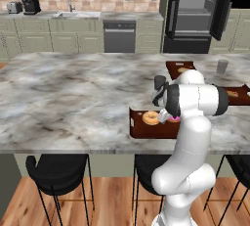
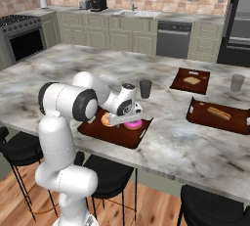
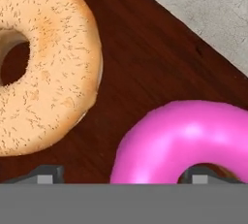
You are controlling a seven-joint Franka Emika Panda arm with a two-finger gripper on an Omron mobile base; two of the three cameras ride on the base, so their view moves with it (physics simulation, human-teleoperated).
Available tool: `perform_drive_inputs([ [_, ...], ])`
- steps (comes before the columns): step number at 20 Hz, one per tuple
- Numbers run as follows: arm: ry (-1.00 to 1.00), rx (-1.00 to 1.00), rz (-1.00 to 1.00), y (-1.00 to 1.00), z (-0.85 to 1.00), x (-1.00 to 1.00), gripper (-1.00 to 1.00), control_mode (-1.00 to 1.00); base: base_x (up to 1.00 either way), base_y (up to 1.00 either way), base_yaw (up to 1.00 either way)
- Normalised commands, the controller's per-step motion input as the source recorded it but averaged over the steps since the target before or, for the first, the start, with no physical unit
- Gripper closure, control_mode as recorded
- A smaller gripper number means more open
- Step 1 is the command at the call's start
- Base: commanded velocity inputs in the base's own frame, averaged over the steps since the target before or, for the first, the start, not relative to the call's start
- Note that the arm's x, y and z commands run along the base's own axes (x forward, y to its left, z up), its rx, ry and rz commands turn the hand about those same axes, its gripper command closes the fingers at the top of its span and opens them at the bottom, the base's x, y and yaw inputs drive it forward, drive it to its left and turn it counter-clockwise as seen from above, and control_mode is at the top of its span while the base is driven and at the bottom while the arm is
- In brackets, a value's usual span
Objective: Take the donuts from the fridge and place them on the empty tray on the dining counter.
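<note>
**A:** Start big. Where does everything sit?

**B:** The tall black French-door fridge (image 1: 197, 12) stands open at the back of the kitchen, grey shelves showing. In front of it runs the long grey-white marble tabletop (image 1: 68, 93) of the dining island. Near its front edge lies the dark reddish-brown rectangular tray (image 2: 105, 133) with a raised rim, and both donuts are on it: the orange-tan glazed ring donut (image 3: 43, 63) and the bright pink frosted ring donut (image 3: 189, 138), lying just beside each other with a strip of bare tray between them.

**A:** Other trays?

**B:** Two similar brown trays farther along the tabletop, one holding a pale flat pastry (image 2: 192, 80), one a long pastry (image 2: 218, 113). Two grey cups (image 2: 145, 88) stand near them.

**A:** And the white arm's gripper (image 2: 125, 118)?

**B:** It hangs low over the tray, pointing down at the donuts. In the hand view its two dark tips rise at the bottom, spread wide apart. One tip stands over bare tray near the tan donut's edge, the other at the pink donut's hole. The jaws are wide open and hold nothing.

**A:** So which way does the pink donut lie from the jaws?

**B:** Directly beneath and slightly toward one tip; a ring has no long axis to mind. I judge the open jaws poised over the pink donut, so the next move is likely straight down, to grasp it.
</note>
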Motion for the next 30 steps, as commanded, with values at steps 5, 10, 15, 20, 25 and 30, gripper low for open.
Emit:
perform_drive_inputs([
  [5,-0.01,-0.04,-0.09,0.11,-0.05,-0.44,-1.0,-1.0,0.0,0.0,0.0],
  [10,-0.04,-0.07,-0.17,0.0,-0.12,-0.32,-1.0,-1.0,0.0,0.0,0.0],
  [15,-0.1,-0.07,-0.14,0.0,0.56,-0.19,-1.0,-1.0,0.0,0.0,0.0],
  [20,-0.01,-0.07,-0.1,0.0,0.74,-0.1,-1.0,-1.0,0.0,0.0,0.0],
  [25,-0.15,0.01,-0.04,0.0,0.92,-0.88,-1.0,-1.0,0.0,0.0,0.0],
  [30,-0.01,0.12,-0.05,0.02,0.56,-1.0,-1.0,-1.0,0.0,0.0,0.0],
])
